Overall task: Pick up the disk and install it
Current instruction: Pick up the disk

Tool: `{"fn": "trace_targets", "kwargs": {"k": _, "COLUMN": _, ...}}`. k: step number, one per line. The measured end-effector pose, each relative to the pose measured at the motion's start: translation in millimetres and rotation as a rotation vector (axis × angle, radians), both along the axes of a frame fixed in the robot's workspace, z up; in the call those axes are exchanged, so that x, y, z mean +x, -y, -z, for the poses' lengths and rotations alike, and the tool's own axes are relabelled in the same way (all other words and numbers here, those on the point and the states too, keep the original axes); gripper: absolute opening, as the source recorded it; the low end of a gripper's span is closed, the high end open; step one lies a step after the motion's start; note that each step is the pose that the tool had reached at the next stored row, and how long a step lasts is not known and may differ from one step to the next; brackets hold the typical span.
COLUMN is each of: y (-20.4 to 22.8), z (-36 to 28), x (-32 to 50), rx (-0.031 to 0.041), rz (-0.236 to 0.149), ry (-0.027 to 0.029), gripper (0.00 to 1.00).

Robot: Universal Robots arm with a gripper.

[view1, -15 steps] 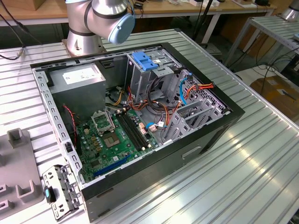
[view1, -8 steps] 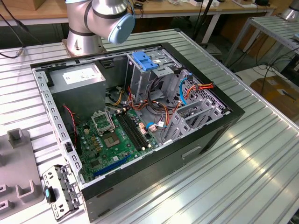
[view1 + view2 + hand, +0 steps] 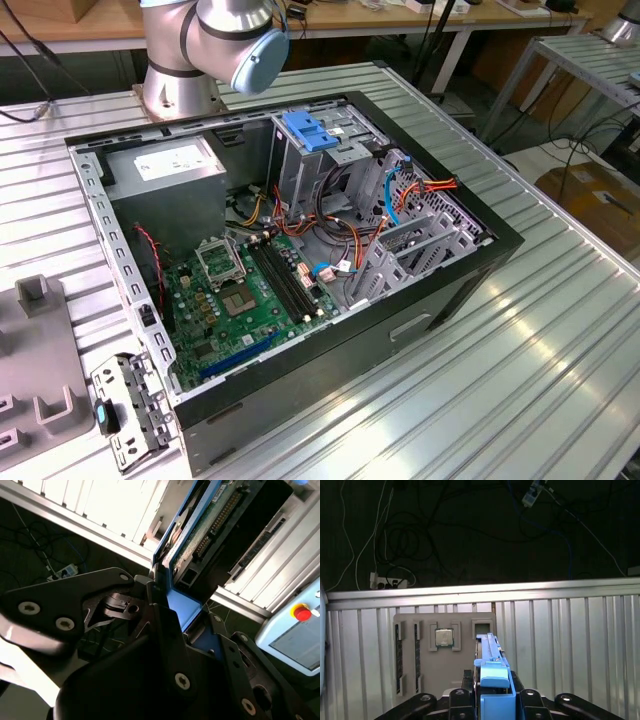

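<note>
Gripper [image 3: 494, 682] clasps disk [image 3: 490, 647], circuit board [image 3: 212, 522] exposed

**Blue on black, green in the box**

In the first wrist view the disk [image 3: 492, 675] shows bright blue rails. In the second wrist view there's a green circuit board on its face. The gripper [image 3: 161, 582] is matt black, dotted with silver screw heads.

Over to the exterior view: black case [image 3: 440, 290], green motherboard [image 3: 240, 300], orange and red wires [image 3: 345, 235], and a blue latch [image 3: 310, 130] on grey metal. The table [image 3: 520, 380] is silvery, ribbed in long stripes. And there's a red button [image 3: 301, 612] on a pale blue-grey box.
</note>
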State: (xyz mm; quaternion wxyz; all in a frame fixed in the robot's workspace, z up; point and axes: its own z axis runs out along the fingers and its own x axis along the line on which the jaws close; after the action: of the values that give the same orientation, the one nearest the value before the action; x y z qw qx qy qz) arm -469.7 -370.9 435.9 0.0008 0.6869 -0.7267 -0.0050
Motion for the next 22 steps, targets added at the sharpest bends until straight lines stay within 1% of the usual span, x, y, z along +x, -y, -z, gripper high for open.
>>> {"fn": "trace_targets", "kwargs": {"k": 22, "y": 0.0, "z": -17.5, "x": 0.0, "rx": 0.0, "rz": 0.0, "ry": -0.0011, "gripper": 0.37}}
